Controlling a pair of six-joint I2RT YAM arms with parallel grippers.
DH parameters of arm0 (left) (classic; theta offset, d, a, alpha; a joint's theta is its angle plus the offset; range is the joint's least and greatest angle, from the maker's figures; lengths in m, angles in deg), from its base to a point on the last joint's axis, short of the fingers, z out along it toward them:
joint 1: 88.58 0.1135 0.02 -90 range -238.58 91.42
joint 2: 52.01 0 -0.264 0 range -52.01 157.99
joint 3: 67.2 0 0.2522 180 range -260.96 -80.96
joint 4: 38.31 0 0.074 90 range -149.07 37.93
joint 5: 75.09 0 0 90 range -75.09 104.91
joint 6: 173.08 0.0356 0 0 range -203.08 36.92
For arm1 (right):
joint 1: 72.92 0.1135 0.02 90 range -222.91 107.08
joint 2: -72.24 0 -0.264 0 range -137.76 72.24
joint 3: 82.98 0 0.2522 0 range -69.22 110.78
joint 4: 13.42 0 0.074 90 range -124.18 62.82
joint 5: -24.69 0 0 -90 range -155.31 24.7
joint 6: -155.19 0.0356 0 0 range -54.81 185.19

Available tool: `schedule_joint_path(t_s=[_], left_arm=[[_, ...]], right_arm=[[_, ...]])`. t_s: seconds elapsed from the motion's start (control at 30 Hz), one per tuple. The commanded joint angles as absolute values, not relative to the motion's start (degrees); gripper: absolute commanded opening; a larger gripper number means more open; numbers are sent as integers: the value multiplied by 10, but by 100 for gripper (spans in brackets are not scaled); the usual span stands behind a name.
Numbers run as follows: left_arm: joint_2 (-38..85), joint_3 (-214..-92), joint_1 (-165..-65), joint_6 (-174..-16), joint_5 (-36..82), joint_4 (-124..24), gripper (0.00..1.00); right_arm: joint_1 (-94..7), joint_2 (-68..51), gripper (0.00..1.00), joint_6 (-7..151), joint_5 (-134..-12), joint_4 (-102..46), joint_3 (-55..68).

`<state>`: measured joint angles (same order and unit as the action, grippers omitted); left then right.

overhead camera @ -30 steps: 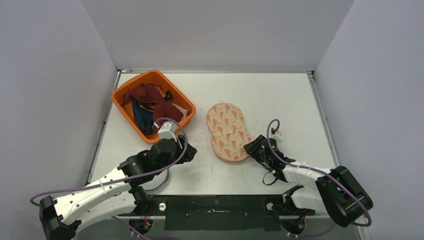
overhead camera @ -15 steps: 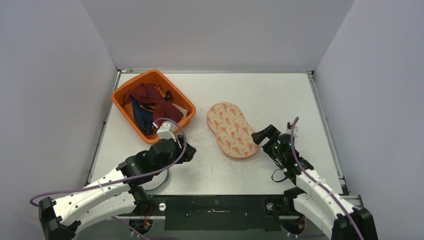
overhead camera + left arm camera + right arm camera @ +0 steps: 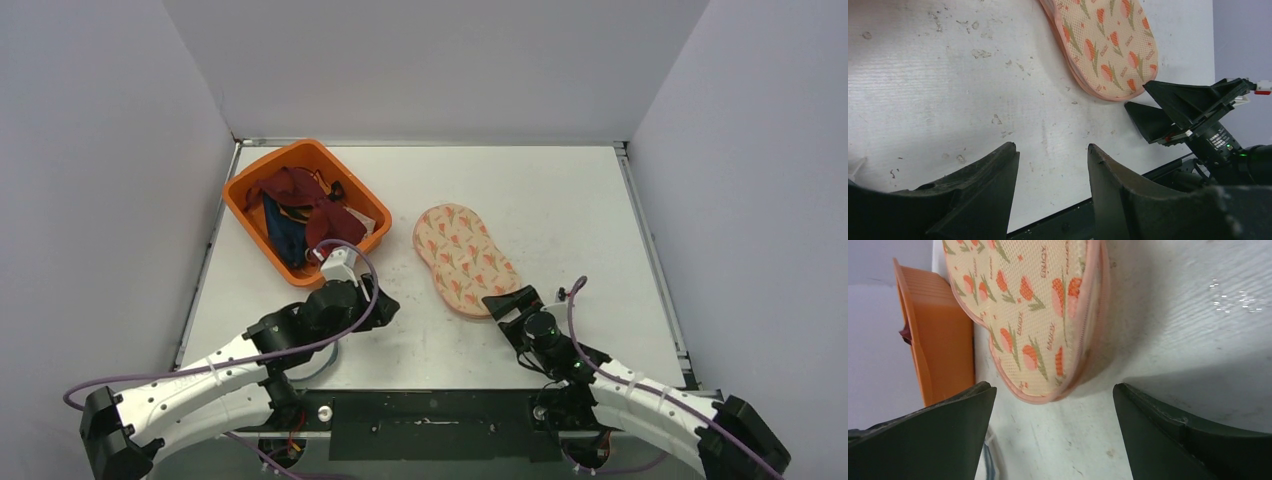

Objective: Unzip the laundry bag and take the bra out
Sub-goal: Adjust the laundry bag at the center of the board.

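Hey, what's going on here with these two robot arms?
The two arms are working on a floral mesh laundry bag that lies closed on the table. The right gripper, jaws wide open, is lined up at the bag's near end and holds nothing. The left gripper hovers part-open over the table nearby, also empty. An orange basket of clothes stands at the back left.

Mesh-cloth laundry bag (image 3: 1038, 305), scuffed matt table (image 3: 1198, 315)

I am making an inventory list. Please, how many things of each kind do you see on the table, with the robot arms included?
Bag: 1
Bin: 1
Clothes pile in the bin: 1
Arms: 2, left and right
Total: 5
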<state>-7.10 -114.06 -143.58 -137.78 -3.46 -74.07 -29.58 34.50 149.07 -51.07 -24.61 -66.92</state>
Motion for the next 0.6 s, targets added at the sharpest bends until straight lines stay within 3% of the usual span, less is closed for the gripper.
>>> schedule_joint_path(t_s=[0.0, 0.1, 0.27, 0.33, 0.4, 0.57], left_arm=[[-72, -1139, -1435, -1395, -25, -703, 51], [-83, -1132, -1437, -1404, -32, -706, 51], [-68, -1136, -1436, -1406, -38, -696, 51], [-57, -1146, -1436, -1399, -39, -702, 51], [-49, -1146, -1435, -1392, -43, -697, 51], [-22, -1140, -1435, -1390, -34, -679, 51]], right_arm=[[-270, 216, 93, 1549, -439, -124, -658], [-268, 146, 85, 1541, -421, -39, -659], [-270, 44, 44, 1505, -432, 32, -627], [-284, 29, 34, 1478, -446, 32, -621], [-307, 34, 28, 1435, -454, 5, -615], [-404, 96, 27, 1303, -483, -100, -588]])
